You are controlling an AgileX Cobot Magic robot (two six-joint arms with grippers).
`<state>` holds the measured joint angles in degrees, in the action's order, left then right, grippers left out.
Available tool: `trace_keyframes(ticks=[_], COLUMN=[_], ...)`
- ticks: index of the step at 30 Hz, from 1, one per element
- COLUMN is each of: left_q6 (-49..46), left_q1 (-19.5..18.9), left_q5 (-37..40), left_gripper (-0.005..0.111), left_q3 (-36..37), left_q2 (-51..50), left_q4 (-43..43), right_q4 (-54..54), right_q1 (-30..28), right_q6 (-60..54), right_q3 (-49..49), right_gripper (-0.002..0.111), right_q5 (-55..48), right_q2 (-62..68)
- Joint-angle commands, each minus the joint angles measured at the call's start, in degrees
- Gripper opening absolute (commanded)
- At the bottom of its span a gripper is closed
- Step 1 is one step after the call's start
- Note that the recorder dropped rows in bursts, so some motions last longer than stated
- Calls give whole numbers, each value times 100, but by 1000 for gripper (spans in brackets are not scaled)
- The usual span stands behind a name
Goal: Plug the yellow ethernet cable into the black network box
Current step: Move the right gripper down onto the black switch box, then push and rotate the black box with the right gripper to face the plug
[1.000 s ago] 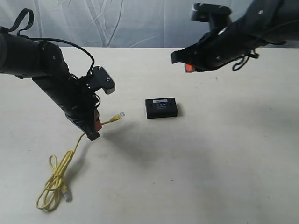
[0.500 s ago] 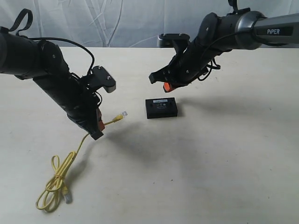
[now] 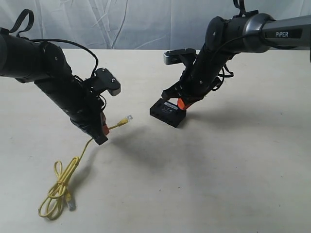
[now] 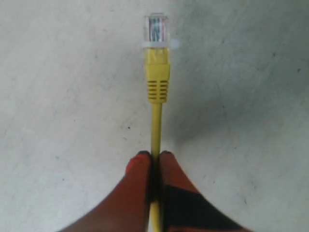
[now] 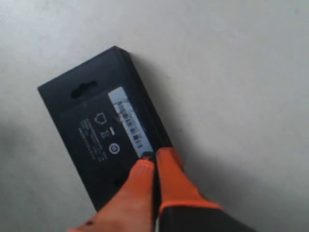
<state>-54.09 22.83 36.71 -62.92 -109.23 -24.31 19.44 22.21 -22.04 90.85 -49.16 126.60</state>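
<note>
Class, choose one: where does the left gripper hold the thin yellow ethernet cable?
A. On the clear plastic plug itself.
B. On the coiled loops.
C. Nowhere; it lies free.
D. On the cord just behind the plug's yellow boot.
D: the left wrist view shows the left gripper shut on the cord of the thin yellow ethernet cable, the clear plastic plug sticking out free beyond it.
</note>
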Motion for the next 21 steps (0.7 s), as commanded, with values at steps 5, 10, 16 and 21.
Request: trace_keyframes(ticks=[5, 10, 16, 21], left_q6=[17, 17, 17, 17], left_q1=[11, 11, 11, 11], left_q5=[-68, -89, -179, -129], left_gripper=[0, 0, 0, 0], left_q3=[-7, -7, -7, -7], left_q2=[-11, -11, -11, -11], left_q4=[-188, -219, -219, -208], right_q4=[-147, -78, 667, 750], right_q1=[8, 8, 190, 358], right_q6=[116, 125, -66, -52], right_q3=[25, 25, 25, 25], right_gripper=[-1, -1, -1, -1], right_q5=[-288, -75, 671, 1147], right_q2=[-32, -377, -342, 42])
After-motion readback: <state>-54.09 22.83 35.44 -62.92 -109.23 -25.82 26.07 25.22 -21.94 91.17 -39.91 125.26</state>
